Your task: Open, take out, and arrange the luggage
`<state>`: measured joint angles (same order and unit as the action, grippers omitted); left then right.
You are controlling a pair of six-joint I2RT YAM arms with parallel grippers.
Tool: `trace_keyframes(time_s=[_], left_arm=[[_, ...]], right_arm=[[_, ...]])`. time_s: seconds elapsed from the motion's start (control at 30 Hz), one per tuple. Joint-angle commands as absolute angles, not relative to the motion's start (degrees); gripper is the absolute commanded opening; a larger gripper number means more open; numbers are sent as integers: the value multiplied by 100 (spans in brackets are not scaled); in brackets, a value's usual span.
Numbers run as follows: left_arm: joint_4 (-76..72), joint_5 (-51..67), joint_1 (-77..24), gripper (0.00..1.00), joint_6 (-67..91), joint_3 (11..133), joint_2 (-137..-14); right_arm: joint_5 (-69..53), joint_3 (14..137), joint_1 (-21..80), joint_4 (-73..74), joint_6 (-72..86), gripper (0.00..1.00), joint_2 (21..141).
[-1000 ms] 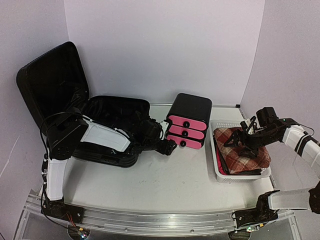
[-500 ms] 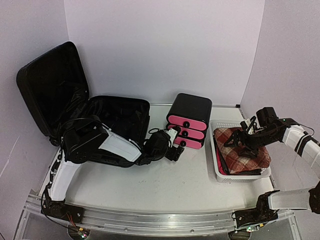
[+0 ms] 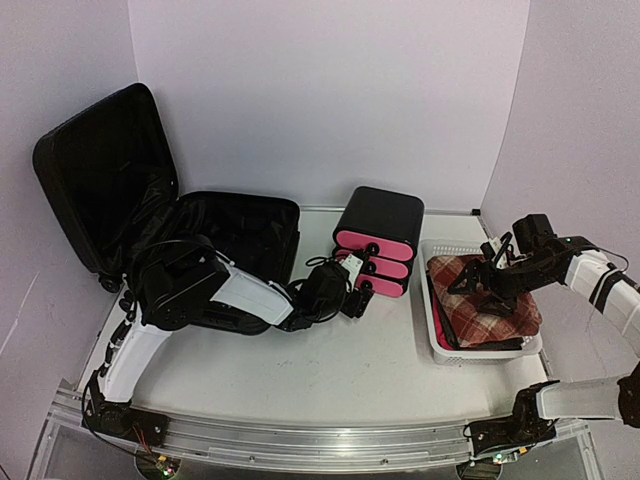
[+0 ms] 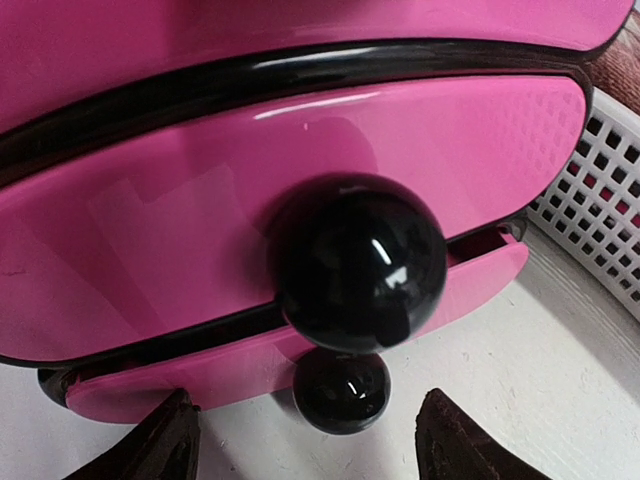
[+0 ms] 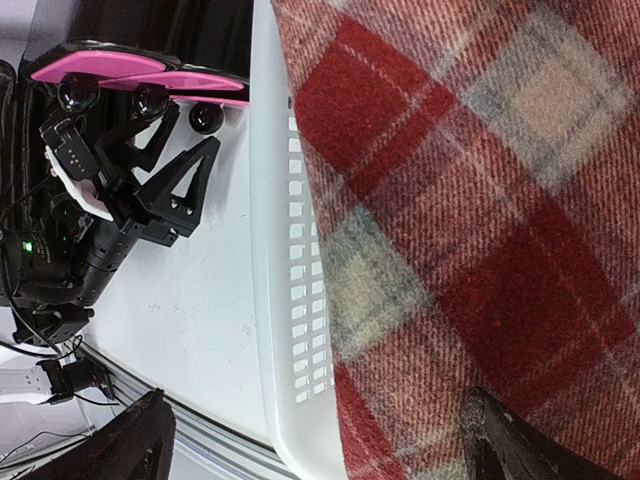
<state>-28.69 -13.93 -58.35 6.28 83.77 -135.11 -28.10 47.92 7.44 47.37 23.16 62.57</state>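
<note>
A: Where is the luggage [image 3: 235, 228]?

B: At the table's back left, open. Its lid stands up by the left wall and the shell lies flat, its long axis seemingly running from the near edge toward the back wall.

A: Which arm is nearer?

B: The left. But the left gripper [image 3: 352, 292] faces away from the luggage, which lies behind it and to its left. It points at the drawers [image 3: 385, 215], jaws well apart and holding nothing, low in front of the bottom knob [image 4: 340, 392].

A: And the right gripper [image 3: 490, 285]?

B: Well apart from the luggage, beyond the drawers. It hangs over the cloth [image 3: 495, 315] in the basket [image 3: 430, 335], jaws spread wide and gripping nothing.

A: Room to move?

B: Bare table [image 3: 330, 370] lies between the luggage and the near edge. The shell's right rim sits near the drawers, so a turn back probably needs care there.
</note>
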Motion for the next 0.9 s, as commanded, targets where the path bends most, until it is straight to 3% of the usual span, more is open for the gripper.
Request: trace_keyframes(time_s=[0.0,0.2,0.47,0.67,0.8,0.87], left_arm=[[-3177,-1656,-5858,73,737,8746,-13643],[-3181,-1842,-5854,63,836,8876,-13701],[-3180,-1939,-5854,40,892,8793,-13560],[-3188,-1836,-5854,33,913,8614,-13403],[-3177,-1750,-5863,36,1150,8476,-13292],[-3179,-1862,-5862,54,1492,8431,-13268]], right_arm=[[-2875,4879,764,4663,2250,98,6144],[-2883,4878,756,4658,2250,98,6139],[-2883,4869,764,4658,2259,98,6135],[-2890,4860,760,4658,2259,98,6132],[-2892,4852,762,4658,2259,98,6122],[-2892,4835,765,4661,2267,98,6117]])
